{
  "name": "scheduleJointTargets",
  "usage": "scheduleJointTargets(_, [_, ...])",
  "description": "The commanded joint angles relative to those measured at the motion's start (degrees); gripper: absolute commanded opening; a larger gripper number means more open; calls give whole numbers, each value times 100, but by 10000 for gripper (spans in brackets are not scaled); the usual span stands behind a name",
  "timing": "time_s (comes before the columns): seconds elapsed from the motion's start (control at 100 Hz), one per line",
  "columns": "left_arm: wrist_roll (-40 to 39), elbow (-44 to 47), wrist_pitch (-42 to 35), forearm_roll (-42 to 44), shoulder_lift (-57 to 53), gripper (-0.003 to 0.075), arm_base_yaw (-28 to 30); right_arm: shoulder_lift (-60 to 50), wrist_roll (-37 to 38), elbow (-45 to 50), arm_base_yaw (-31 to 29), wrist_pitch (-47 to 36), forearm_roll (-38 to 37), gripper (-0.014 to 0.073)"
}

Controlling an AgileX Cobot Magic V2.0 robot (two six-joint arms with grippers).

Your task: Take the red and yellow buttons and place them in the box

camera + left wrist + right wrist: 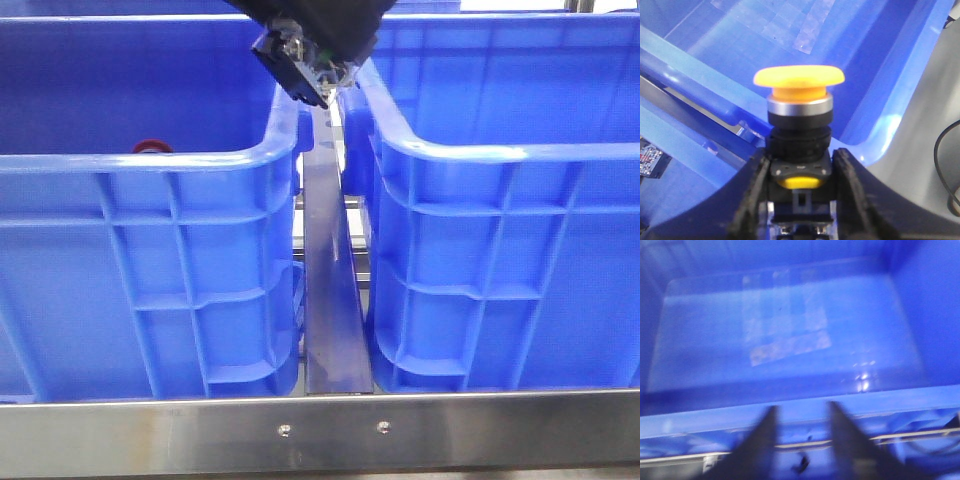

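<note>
My left gripper [800, 152] is shut on the black body of the yellow button [799, 77]. The button's orange-yellow cap points away from the camera, above a blue box [875, 60]. The red button [150, 147] only peeks over the front rim of the left box [150, 260] in the front view. My right gripper [802, 406] is open and empty, blurred, over a box rim [790, 415]. The gripper [310, 75] above the gap between the two boxes in the front view carries a button and looks like the left one. The right gripper is out of the front view.
The right box [500, 250] stands beside the left one, with a metal rail [330, 290] running between them. A taped patch [790, 347] lies on one box floor. A metal table edge [320, 430] runs along the front. A grey surface and a cable [945, 165] lie beside the box.
</note>
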Motion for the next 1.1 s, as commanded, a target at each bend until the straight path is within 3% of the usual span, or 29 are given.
scheduleJointTargets(0.0, [17, -154, -382, -67, -214, 50, -41, 400, 1, -428, -2, -95, 289, 594])
scheduleJointTargets(0.07, [17, -154, -382, -67, -214, 50, -41, 649, -4, -571, -2, -37, 627, 664])
scheduleJointTargets(0.18, [17, -154, -382, -67, -214, 50, -41, 984, -357, -723, -2, -66, 1439, 633])
scheduleJointTargets(0.34, [17, -154, -382, -67, -214, 50, -41, 1383, -1159, -888, -2, -164, 3238, 593])
scheduleJointTargets(0.63, [17, -154, -382, -67, -214, 50, -41, 2659, -2834, -1414, -2, 774, 6172, 591])
scheduleJointTargets(0.85, [17, -154, -382, -67, -214, 50, -41, 3614, -3041, -1828, 250, 1187, 6688, 591])
scheduleJointTargets(1.09, [17, -154, -382, -67, -214, 50, -41, 4310, -3035, -2308, 1164, 986, 6695, 591])
